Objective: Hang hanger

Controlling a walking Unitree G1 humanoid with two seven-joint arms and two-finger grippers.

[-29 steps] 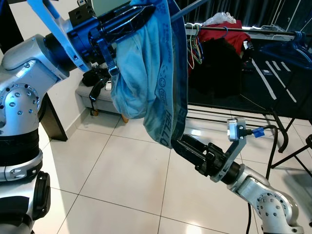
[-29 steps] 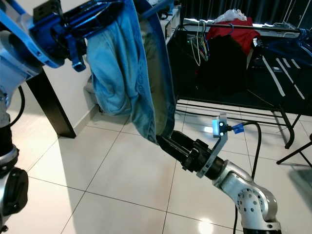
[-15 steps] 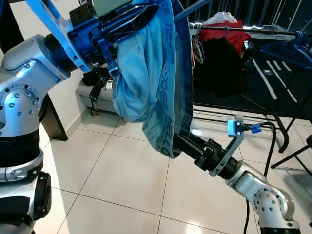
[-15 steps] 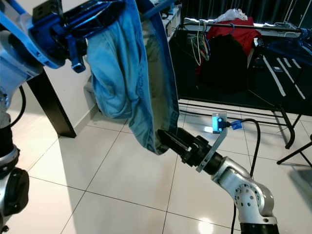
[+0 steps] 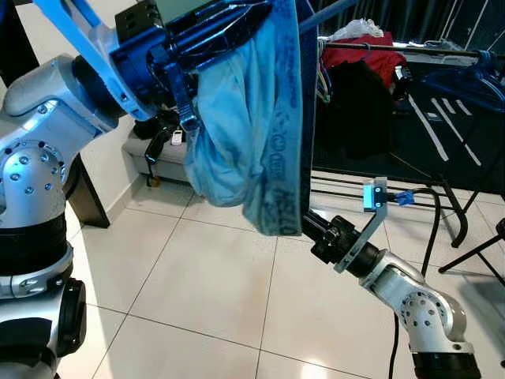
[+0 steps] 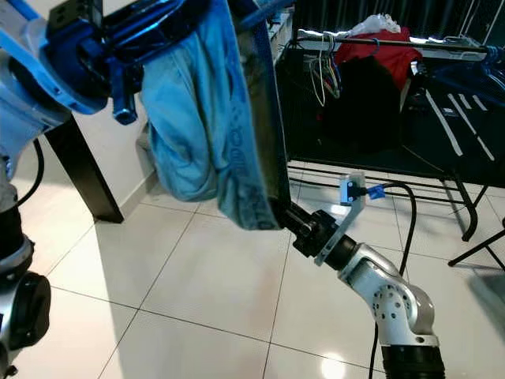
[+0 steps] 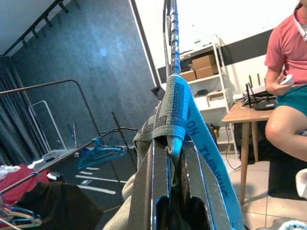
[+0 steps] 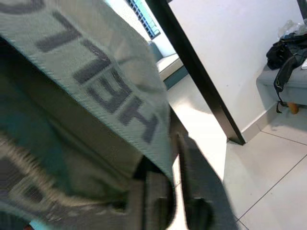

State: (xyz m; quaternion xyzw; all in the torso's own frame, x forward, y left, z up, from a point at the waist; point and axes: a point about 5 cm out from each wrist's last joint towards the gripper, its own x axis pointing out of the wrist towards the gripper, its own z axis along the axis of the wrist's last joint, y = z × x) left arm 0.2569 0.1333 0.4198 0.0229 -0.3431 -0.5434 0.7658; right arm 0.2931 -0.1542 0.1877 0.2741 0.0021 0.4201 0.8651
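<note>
I have the left gripper [image 5: 217, 20] raised high in front of the head camera, its fingers [image 7: 160, 177] clamped on the top of a blue garment [image 5: 252, 134] whose lettered waistband [image 7: 192, 124] drapes over them. A thin hanger [image 7: 170, 33] rod runs up from between the fingers. The garment hangs down over the tiled floor [image 5: 197, 276]. My right gripper [image 6: 278, 209] reaches up to the garment's lower hem, fingertips tucked into the fabric; I cannot tell their state. Behind stands a clothes rack [image 5: 410, 51] with dark and red clothes.
</note>
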